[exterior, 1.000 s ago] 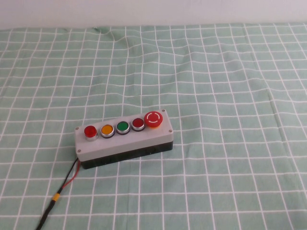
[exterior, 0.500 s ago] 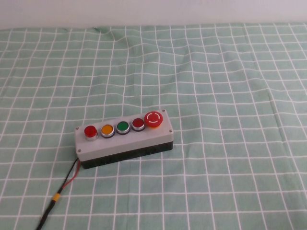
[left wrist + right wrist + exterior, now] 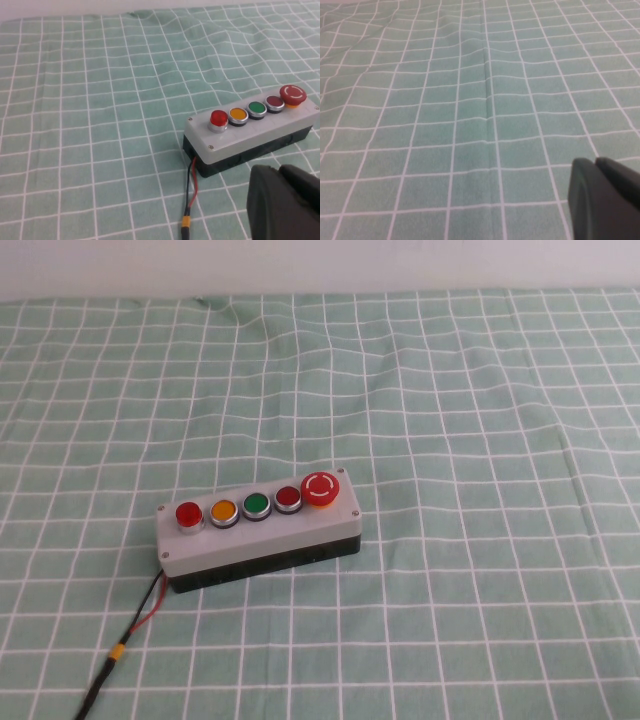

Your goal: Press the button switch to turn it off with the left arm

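Note:
The button switch (image 3: pixel 188 513) is a small bright-red round button with a silver ring at the left end of the row on the grey box (image 3: pixel 262 540), beside the orange button (image 3: pixel 223 511). It also shows in the left wrist view (image 3: pixel 218 118), glowing red. My left gripper (image 3: pixel 279 169) shows only in its wrist view; its black fingers are pressed together with nothing between them, and it hovers short of the box, on its front side near the wires. My right gripper (image 3: pixel 596 162) is shut and empty over bare cloth. Neither arm shows in the high view.
The box also carries a green button (image 3: pixel 256 505), a darker red button (image 3: pixel 288 499) and a large red mushroom button (image 3: pixel 320 488). Thin red and black wires (image 3: pixel 148 605) run from the box's left end towards the near edge. A green checked cloth (image 3: pixel 450 440) covers the table.

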Robot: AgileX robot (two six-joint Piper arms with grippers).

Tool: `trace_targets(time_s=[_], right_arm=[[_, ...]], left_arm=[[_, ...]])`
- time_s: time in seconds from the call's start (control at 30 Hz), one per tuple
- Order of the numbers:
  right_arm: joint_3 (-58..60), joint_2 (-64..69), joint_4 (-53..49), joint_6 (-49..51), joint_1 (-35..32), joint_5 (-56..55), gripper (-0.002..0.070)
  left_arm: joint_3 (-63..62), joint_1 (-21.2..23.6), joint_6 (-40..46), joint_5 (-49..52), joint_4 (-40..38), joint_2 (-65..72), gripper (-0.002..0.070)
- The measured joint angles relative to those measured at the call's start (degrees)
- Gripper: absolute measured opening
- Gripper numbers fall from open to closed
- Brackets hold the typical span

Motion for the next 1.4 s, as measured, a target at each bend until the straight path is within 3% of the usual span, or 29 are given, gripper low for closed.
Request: trace_targets(time_s=[0.2, 0.47, 0.63, 0.97, 1.4], right_arm=[[0.0, 0.0, 0.0, 0.0, 0.0, 0.0, -0.0016], [0.0, 0.0, 0.0, 0.0, 0.0, 0.0, -0.0016], [0.0, 0.0, 0.0, 0.0, 0.0, 0.0, -0.0016], [0.0, 0.0, 0.0, 0.0, 0.0, 0.0, -0.0016], [0.0, 0.0, 0.0, 0.0, 0.0, 0.0, -0.0016]], left_arm=[[3.8, 0.0, 0.0, -6.6, 1.0, 0.0, -0.0004], [17.9, 0.2, 0.0, -28.4, 0.9, -5.5, -0.0004], [27.9, 2.2, 0.0, -35.5, -0.7, -11.7, -0.0004], [43.3, 6.4, 0.0, -37.7, -3.3, -14.0, -0.0004], [43.9, 6.5, 0.0, -33.9, -4.1, -14.0, -0.0004]])
